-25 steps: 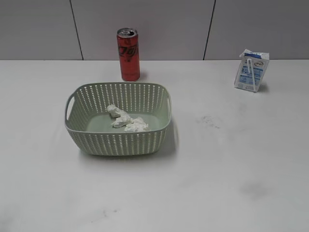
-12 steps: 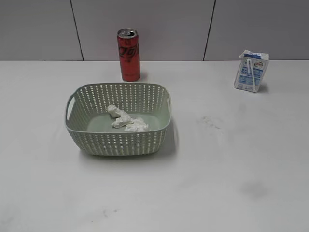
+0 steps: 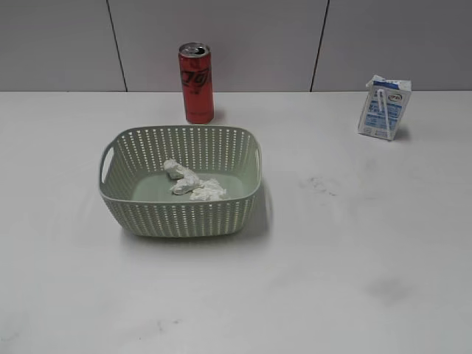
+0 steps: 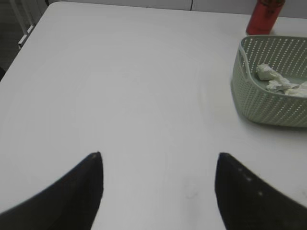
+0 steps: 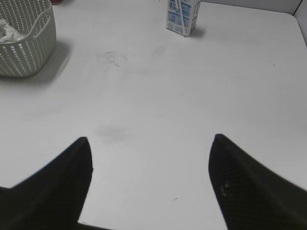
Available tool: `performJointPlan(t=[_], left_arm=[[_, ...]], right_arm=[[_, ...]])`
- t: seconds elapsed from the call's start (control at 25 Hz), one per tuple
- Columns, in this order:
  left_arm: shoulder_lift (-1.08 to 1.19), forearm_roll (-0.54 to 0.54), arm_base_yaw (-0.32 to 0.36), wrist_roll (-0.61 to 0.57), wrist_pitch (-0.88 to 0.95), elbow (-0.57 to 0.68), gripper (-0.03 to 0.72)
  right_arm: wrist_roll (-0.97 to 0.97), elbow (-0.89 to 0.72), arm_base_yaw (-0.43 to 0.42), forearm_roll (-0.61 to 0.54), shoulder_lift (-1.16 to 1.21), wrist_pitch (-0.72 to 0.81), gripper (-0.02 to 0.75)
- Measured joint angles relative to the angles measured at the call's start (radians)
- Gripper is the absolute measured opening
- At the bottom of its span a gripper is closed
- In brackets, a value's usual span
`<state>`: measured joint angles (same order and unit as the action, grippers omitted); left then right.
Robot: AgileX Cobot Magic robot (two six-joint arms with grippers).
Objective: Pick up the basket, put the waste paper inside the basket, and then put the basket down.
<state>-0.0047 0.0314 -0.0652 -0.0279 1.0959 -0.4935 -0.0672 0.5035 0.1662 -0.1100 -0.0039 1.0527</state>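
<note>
The pale green basket (image 3: 181, 214) stands on the white table left of centre. The white waste paper wads (image 3: 193, 183) lie inside it on its floor. The basket also shows in the left wrist view (image 4: 268, 103) with the waste paper (image 4: 278, 82) in it, and in the right wrist view (image 5: 24, 48) at the top left. My left gripper (image 4: 158, 158) is open and empty over bare table, well to the left of the basket. My right gripper (image 5: 149, 141) is open and empty over bare table, to the right of the basket. Neither gripper shows in the exterior view.
A red drinks can (image 3: 196, 82) stands just behind the basket. A blue-and-white milk carton (image 3: 385, 108) stands at the back right and shows in the right wrist view (image 5: 182, 17). The table's left edge (image 4: 21, 55) shows in the left wrist view.
</note>
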Motion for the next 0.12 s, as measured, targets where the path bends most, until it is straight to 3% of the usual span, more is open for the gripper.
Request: performJointPlan(t=[0.12], left_arm=[[0.000,0.010,0.000,0.000,-0.008,0.005,0.514]], right_arm=[[0.000,0.000,0.000,0.000,0.000,0.000,0.571]])
